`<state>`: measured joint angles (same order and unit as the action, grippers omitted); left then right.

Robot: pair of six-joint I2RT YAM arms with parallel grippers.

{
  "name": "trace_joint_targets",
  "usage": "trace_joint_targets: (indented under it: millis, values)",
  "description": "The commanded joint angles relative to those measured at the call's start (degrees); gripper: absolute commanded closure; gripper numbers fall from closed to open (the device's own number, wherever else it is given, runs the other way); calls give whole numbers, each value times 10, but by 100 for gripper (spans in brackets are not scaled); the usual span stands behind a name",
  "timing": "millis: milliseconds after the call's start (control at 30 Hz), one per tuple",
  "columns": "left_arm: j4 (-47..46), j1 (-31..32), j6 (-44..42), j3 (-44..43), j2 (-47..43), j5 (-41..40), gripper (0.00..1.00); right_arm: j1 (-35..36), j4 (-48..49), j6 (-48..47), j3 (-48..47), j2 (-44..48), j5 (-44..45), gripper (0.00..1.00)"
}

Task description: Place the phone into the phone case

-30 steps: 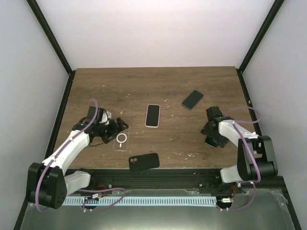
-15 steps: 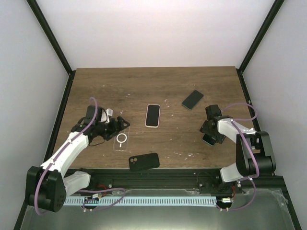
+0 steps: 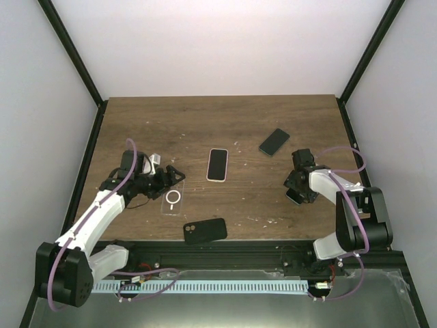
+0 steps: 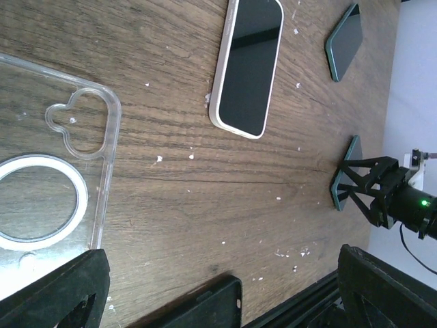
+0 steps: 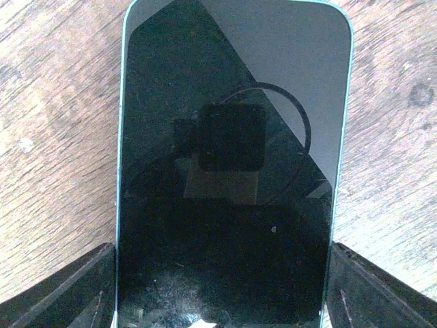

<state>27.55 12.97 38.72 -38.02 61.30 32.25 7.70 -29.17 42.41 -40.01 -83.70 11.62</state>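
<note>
Right end effector, closed, as I read it, on the green phone: its fingers meet both long edges near one short end. The left wrist view shows this phone lying flat on the counter. Left end effector, spread wide and holding nothing, poised at the far end of the clear case. That case lies flat, its camera cut-out toward the end away from the arm bases.

The relation I steer by is this: the held phone sits well to the right of the clear case, at about the same depth, so the carry runs leftward. The case's long axis runs roughly near-to-far, slightly slanted. The phone's long axis runs out along the right fingers, so I judge a wrist turn is needed to line the two up.

Beyond and right of the clear case lies a white-rimmed phone, and farther right a dark phone. A black case lies nearer the bases and just right of the clear case. I judge the left arm the nearer one for steadying the clear case.
</note>
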Motion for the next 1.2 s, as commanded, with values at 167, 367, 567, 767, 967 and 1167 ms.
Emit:
trace_joint_targets:
  millis: [167,367,567,767,967,1167]
  values:
    - [-18,1,-16,12,-21,21,6,15,39,-51,21,-6,-65,27]
    - [-6,1,-22,-27,-8,25,7,31,89,-112,42,58,-160,36]
    - [12,2,-43,-65,34,45,12,84,142,-154,64,82,-239,42]
    - [68,2,-100,-134,78,69,13,176,159,-193,42,77,-209,41]
    - [115,2,-131,-183,123,108,16,250,225,-282,41,85,-225,42]
    - [114,1,-136,-181,148,159,18,313,282,-377,43,117,-200,42]
